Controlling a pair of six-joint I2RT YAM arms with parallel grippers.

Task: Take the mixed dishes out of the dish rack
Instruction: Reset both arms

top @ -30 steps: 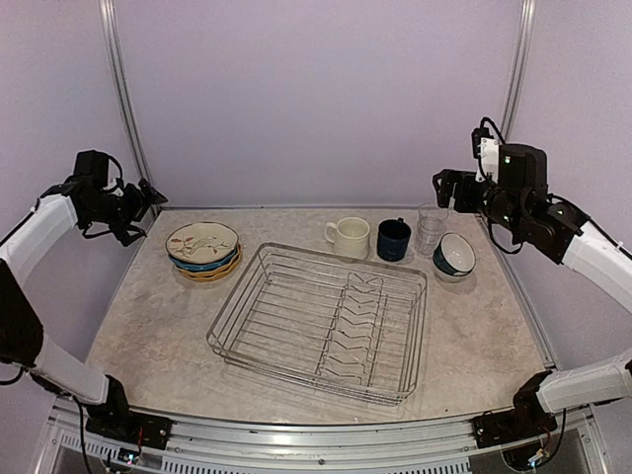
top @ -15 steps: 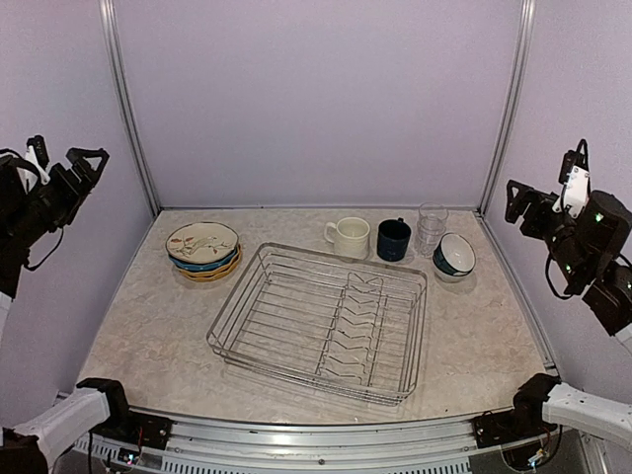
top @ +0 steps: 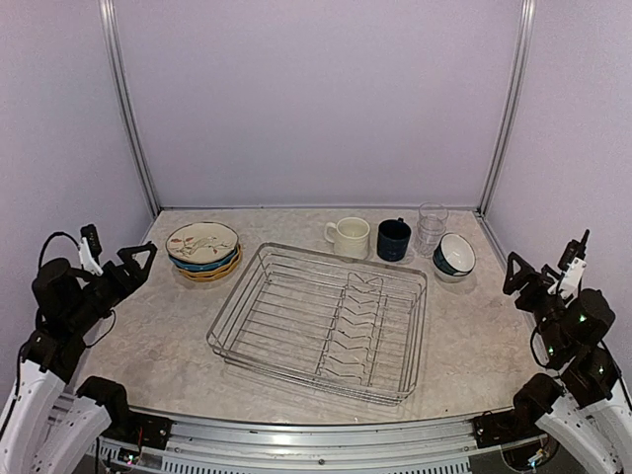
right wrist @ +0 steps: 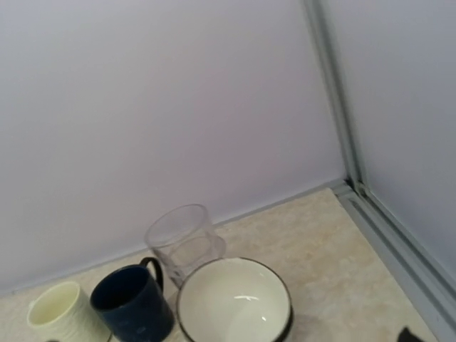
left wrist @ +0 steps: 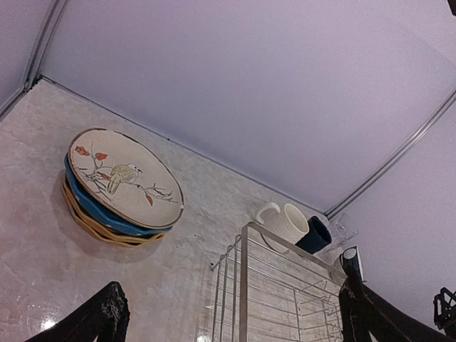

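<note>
Dish rack [top: 321, 321] had three stacked plates [top: 202, 247] off its far-left corner; behind it one cream mug [top: 349, 237], one navy mug [top: 393, 240], tumblers [top: 431, 229], two stacked bowls. Left gripper [top: 118, 244] and right gripper [top: 543, 257] gaped wide, empty.

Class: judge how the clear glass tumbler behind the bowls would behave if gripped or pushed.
The clear glass tumbler looks smooth and thin-walled, so probably slippery and breakable. Upright and taller than wide, it would likely tip under a high push, then roll. The navy mug and bowls stand close, so a shove may knock it against them.
</note>
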